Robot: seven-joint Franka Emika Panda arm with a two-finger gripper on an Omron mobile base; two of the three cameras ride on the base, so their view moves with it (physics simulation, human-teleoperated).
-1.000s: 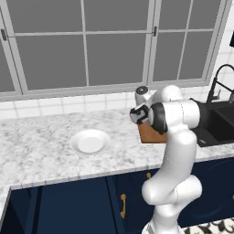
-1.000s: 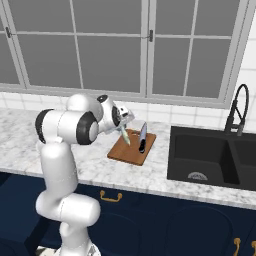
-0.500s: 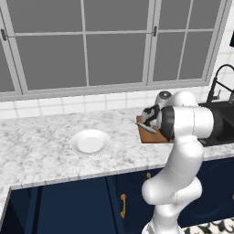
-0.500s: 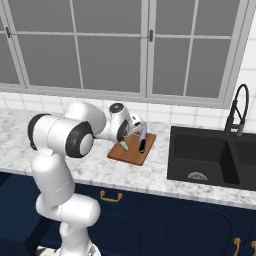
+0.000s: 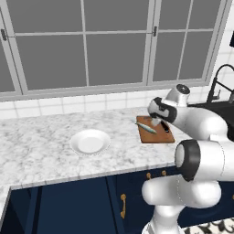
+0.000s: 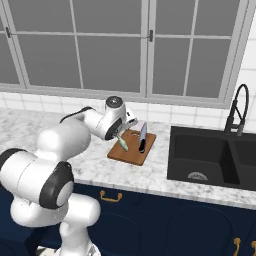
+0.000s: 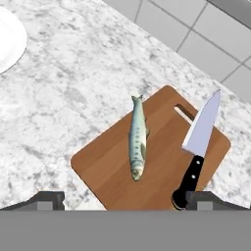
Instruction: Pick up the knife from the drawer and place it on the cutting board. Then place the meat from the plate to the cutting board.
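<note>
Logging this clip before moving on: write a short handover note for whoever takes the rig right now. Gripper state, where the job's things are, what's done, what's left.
Gripper: open, holding nothing, above the cutting board.
Knife: lying on the board, blade toward the handle slot.
Fish: lying on the board beside the knife, apart from it.
Plate: on the counter, nothing on it.
Done: both items are on the board.
Left: picking up the knife.
</note>
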